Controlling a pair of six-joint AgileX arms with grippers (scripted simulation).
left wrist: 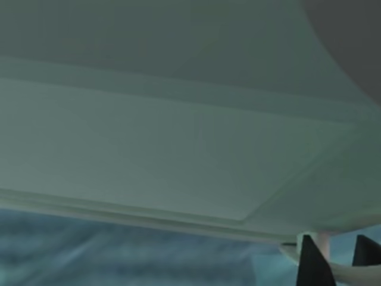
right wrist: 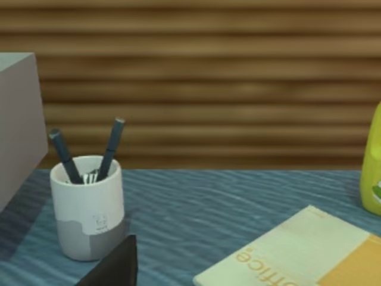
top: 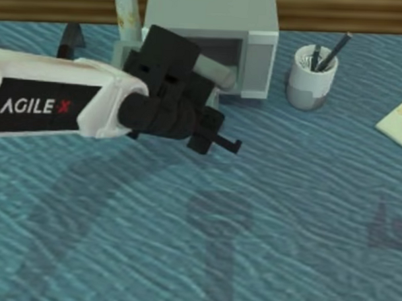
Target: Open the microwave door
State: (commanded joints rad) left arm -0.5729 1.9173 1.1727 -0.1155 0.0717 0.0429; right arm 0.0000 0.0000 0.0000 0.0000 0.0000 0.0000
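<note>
Left arm [top: 64,106] and swung-out door [left wrist: 178,155] block the microwave [top: 212,25] front. Pen cup [top: 312,76] stands just right of it, booklet [top: 399,121] at right edge. Near table [top: 184,242] is open.

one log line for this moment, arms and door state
left gripper: at microwave door, fingers by its handle | microwave: door partly open | right gripper: out of top view, away from pen cup
</note>
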